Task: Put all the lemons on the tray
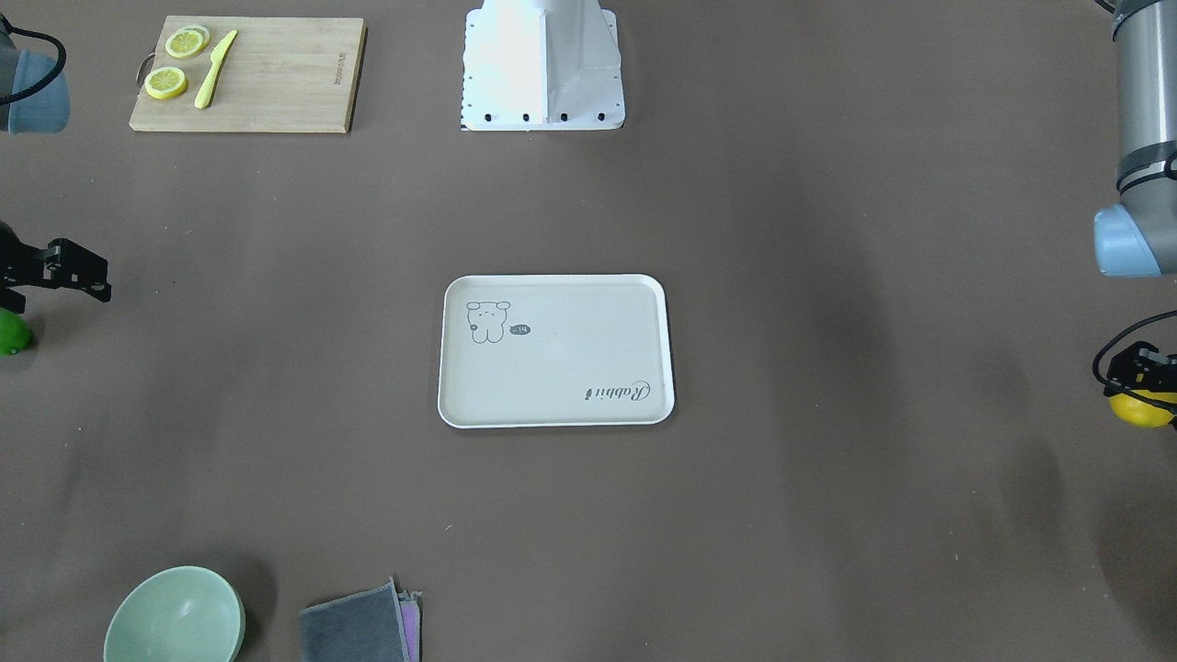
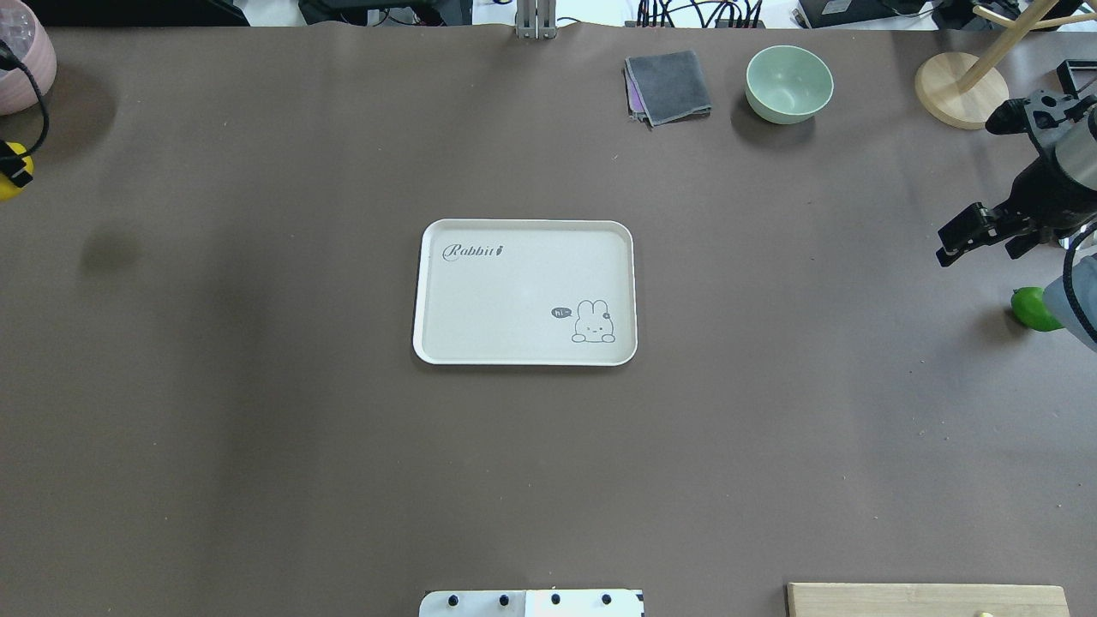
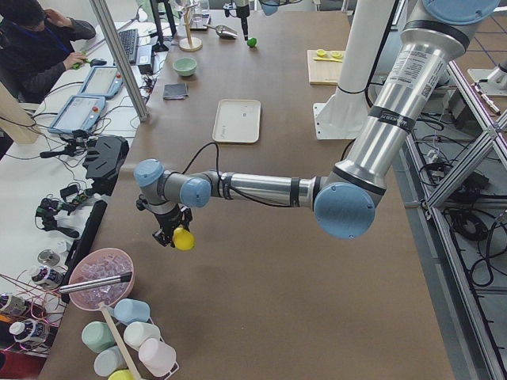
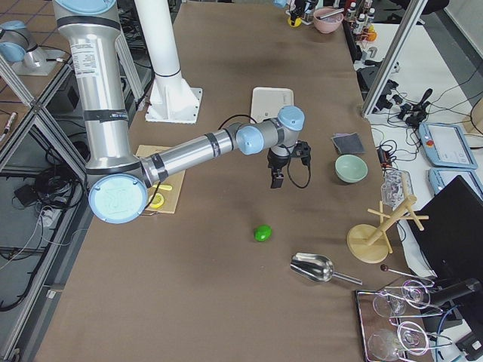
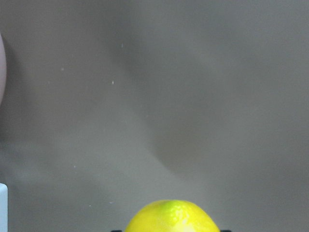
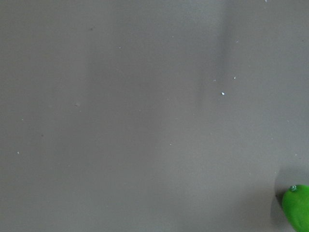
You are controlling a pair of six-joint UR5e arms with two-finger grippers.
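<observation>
The cream tray with the rabbit drawing lies empty at the table's middle. My left gripper is shut on the yellow lemon and holds it above the table at my far left edge. The yellow lemon also shows in the overhead view. The green lemon lies on the table at my far right. My right gripper hovers open and empty beside it, toward the far side.
A wooden cutting board with lemon slices and a yellow knife sits near the robot base. A green bowl and a grey cloth lie at the far edge. A wooden stand, a metal scoop and a pink bowl stand at the corners.
</observation>
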